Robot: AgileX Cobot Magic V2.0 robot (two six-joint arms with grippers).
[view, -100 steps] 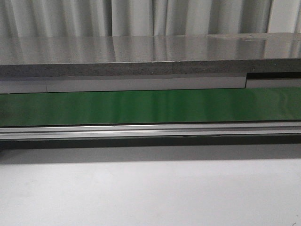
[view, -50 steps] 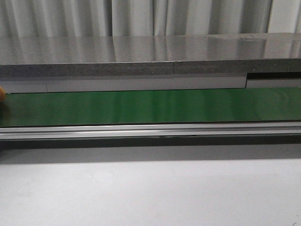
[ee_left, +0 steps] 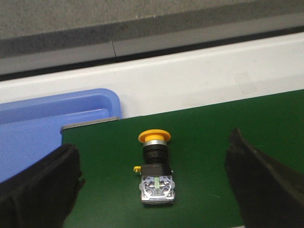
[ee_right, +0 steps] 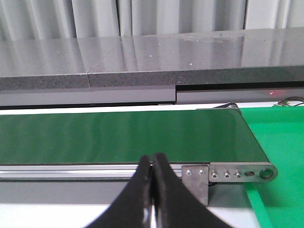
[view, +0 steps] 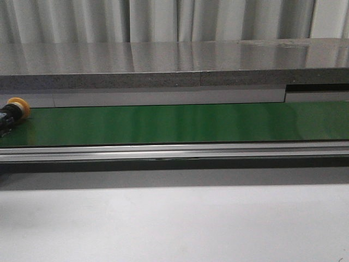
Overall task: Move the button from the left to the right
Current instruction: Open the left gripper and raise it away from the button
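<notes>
Your button (ee_left: 155, 166) lies on its side at the left end of the green conveyor belt (view: 180, 123), yellow-orange mushroom head turned toward the belt's far edge, terminal end toward the near edge. The front view catches only the head and a little black body at the belt's left end (view: 13, 109). Nothing touches it.

Left gripper (ee_left: 156, 190): fingers spread wide, one black pad on each side of the button and well clear of it. Judgement: you have it straddling the part so it can take the body across its flat sides, not the round head, which would slip.

Right gripper (ee_right: 153, 190): fingers pressed together, holding nothing, poised over the near rail by the belt's right end. Judgement: it is parked there to wait.

Materials:
- Belt: smooth, slightly glossy green, seated in a brushed aluminium frame (ee_right: 228, 173) with rounded end plate and small screws.
- Button: glossy plastic dome, metallic collar, boxy black housing, pale terminal block with a green spot.
- Blue plastic tray (ee_left: 42, 128), rounded rim, just beyond the belt's left end.
- Green mat (ee_right: 280, 142) past the right end; likely the drop side.

Transfer under way.
</notes>
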